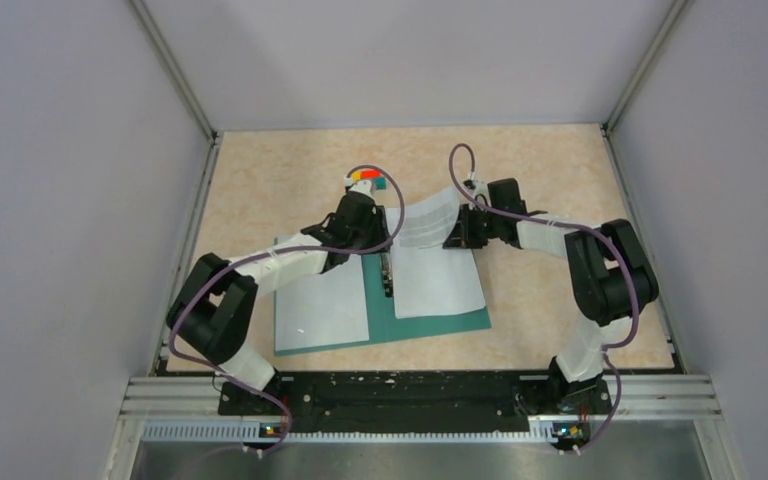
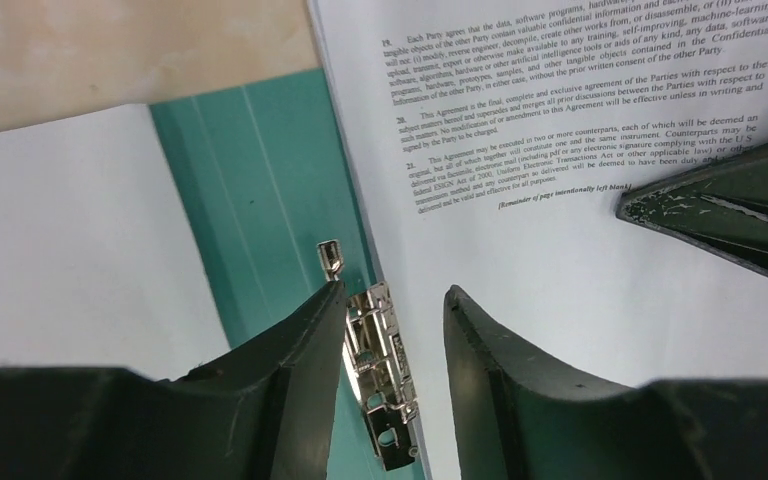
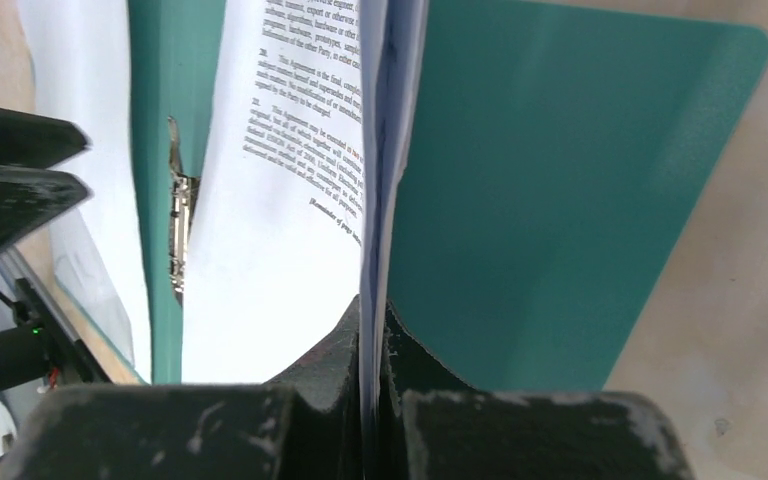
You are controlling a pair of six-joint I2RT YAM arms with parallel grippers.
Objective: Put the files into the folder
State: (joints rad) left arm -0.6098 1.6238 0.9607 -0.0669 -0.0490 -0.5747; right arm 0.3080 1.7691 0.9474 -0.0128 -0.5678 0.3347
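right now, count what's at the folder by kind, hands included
teal folder: 1
metal clip: 1
blank white sheet: 1
printed paper stack: 1
left hand: 1
right hand: 1
total: 6

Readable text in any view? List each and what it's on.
"This Agreement is the final, complete and exclusive agreement of the Parties": printed sheet.
"[Remainder of page intentionally left blank]": same sheet.
"19.", "20.", "21.": its clause numbers.
Rest of its print: more contract terms, much of it readable.
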